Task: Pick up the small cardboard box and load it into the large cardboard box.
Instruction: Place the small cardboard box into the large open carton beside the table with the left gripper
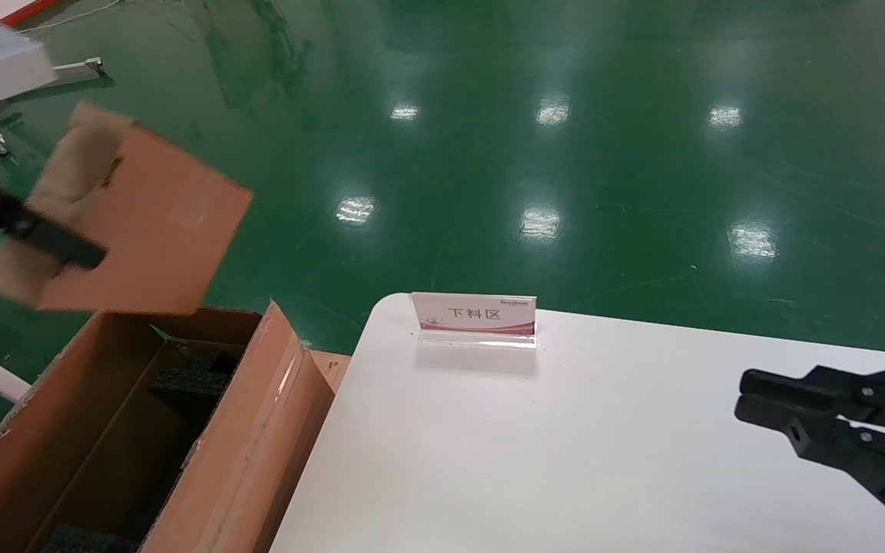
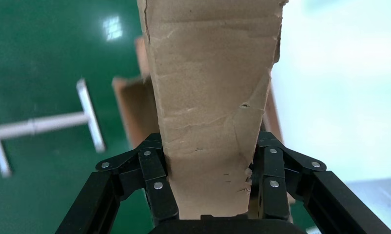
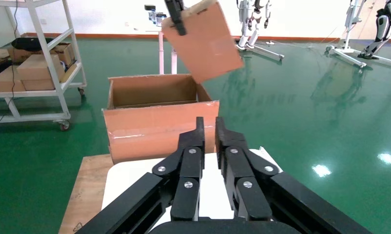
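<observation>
2 fingers [image 2: 157, 187] of the left gripper [image 1: 66, 250] pinch the flat reddish-brown small cardboard box [image 1: 135, 219], tilted above the open large brown corrugated carton [image 1: 104, 430]. It seems light but bendable; hold its edge firmly. The right gripper [image 1: 746, 395] rests closed away from the carton, over the white desk [image 1: 527, 461].

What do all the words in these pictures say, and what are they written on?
"下料区": dark characters on the small clear sign stand at the far edge of the white table.
A smaller line along the top of the same sign: too small to read.
The small cardboard box in the left hand and the large cardboard box: no print can be made out.
</observation>
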